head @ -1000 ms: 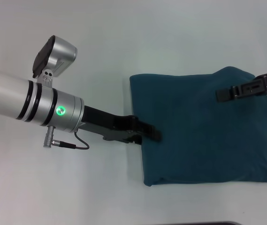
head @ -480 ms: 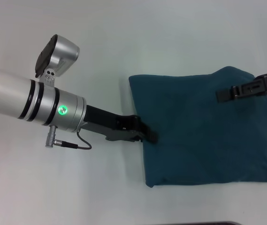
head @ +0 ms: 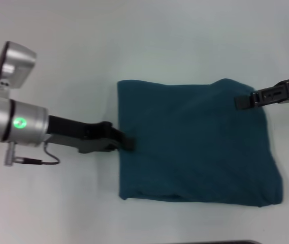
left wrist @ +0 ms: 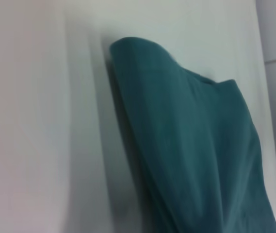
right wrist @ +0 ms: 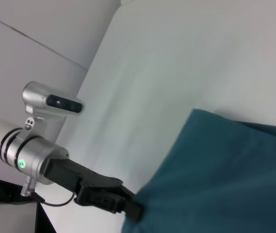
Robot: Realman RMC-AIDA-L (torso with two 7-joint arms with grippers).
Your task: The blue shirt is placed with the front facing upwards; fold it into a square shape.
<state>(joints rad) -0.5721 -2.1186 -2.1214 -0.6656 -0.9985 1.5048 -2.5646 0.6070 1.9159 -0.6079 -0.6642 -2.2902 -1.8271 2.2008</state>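
Two grippers on my screen: left gripper point(head: 126, 144) clenched on the shirt point(head: 195, 142) at its nine o'clock edge, shirt folded into a rough square on the table point(head: 134, 46). Right gripper point(head: 242, 101) hovers at two o'clock; I cannot tell its jaws.
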